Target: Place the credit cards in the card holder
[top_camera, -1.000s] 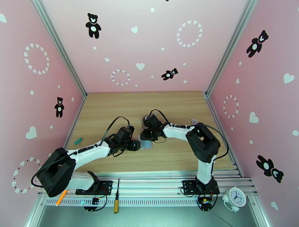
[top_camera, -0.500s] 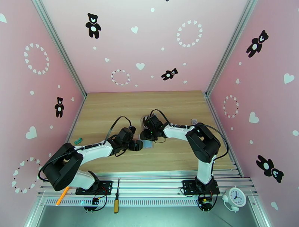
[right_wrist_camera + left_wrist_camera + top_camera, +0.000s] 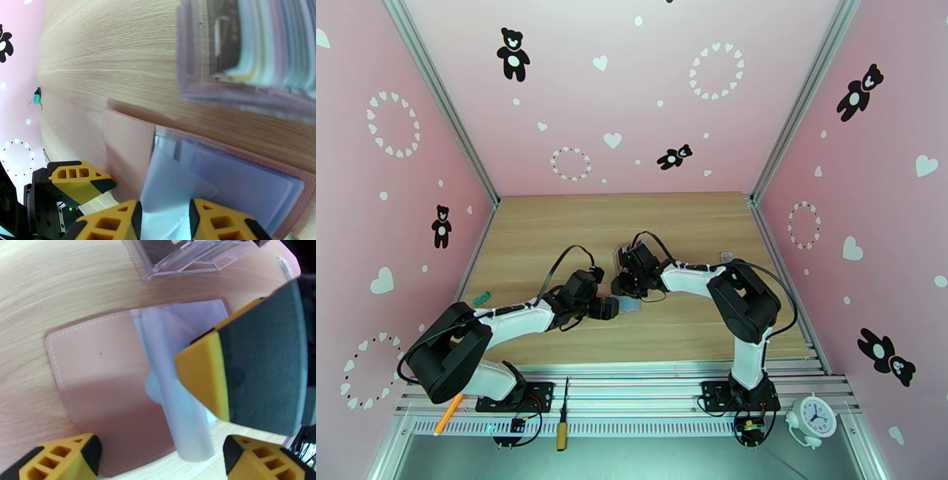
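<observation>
Tan-pink card holder [image 3: 102,390], open, just under wide-spread left gripper [image 3: 160,457] — nothing gripped.
Pinched clear sleeve [image 3: 170,185] in narrow right gripper [image 3: 164,221]; needed a steady lift — pocket mouth gaping — before loading.

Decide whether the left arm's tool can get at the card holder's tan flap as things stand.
Probably yes: the left tool hangs open at the card holder, its tan flap lying bare; the right tool pinches a clear sleeve beside it, off that flap.
</observation>
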